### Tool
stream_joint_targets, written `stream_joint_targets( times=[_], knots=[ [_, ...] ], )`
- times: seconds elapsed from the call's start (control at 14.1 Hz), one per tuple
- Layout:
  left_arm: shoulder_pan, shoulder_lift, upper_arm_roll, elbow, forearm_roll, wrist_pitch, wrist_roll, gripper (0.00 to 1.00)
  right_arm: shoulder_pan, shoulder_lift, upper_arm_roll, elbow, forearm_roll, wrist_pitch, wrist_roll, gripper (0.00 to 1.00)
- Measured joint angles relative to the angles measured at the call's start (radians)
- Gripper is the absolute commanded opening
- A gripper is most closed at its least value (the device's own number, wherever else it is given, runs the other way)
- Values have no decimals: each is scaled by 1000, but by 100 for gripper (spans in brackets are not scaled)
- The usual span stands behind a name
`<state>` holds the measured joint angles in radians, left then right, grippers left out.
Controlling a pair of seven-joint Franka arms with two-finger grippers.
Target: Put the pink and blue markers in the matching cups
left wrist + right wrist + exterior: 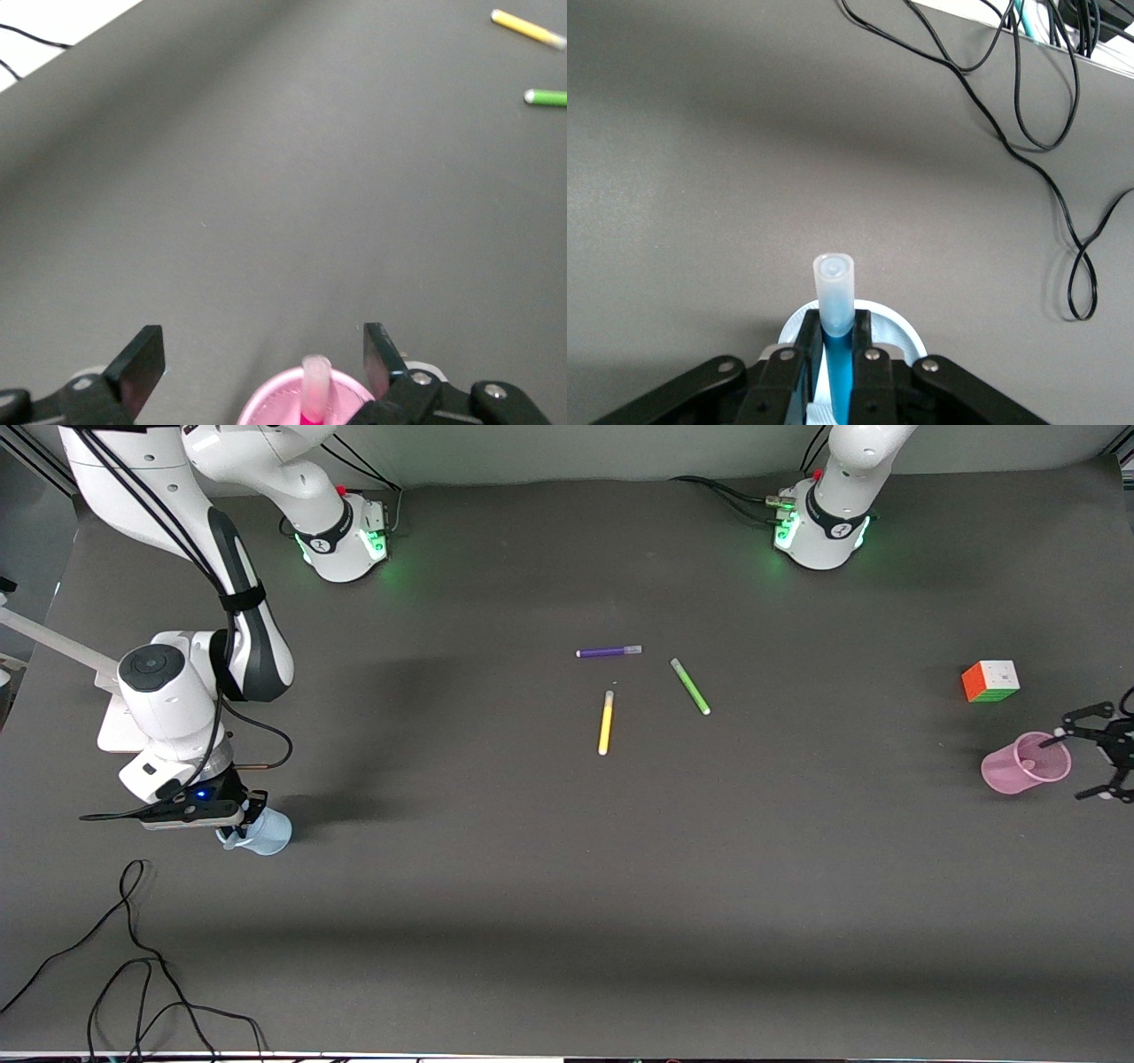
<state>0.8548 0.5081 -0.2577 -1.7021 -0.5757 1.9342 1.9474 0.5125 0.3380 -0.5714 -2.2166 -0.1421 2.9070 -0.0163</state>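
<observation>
The pale blue cup (270, 834) stands near the right arm's end of the table. My right gripper (239, 824) is over it, shut on the blue marker (840, 367), which stands upright with its pale end up and its lower part inside the cup's rim (897, 324). The pink cup (1019, 766) stands near the left arm's end. The pink marker (314, 382) stands inside it, pale end up, and nothing holds it. My left gripper (1072, 764) is open just above and beside the pink cup (275, 403), with its fingers (142, 359) wide apart.
A purple marker (609, 652), a lime-green marker (690, 686) and a yellow marker (606, 723) lie at the table's middle. A colour cube (990, 681) sits farther from the front camera than the pink cup. Black cables (133, 957) trail near the front edge at the right arm's end.
</observation>
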Motion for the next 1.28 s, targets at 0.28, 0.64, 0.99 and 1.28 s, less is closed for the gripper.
stream_joint_targets(
  times=[0.28,0.64,0.99,1.28],
  knots=[
    [-100,-165,-10,41,128,-78,-368,100,-10,0,-5,-7,0,0,1,100],
    [-296,-382,-13,35,280,-162,-835,100,-7,-1,-5,-4,0,0,1,100],
    [-508,-445,-14,32,415,-172,-1251,100,1,-38,7,76,0,-209,1,100],
    [-675,-450,-14,31,538,-173,-1595,100,-1,-124,61,157,29,-462,1,100]
  ],
)
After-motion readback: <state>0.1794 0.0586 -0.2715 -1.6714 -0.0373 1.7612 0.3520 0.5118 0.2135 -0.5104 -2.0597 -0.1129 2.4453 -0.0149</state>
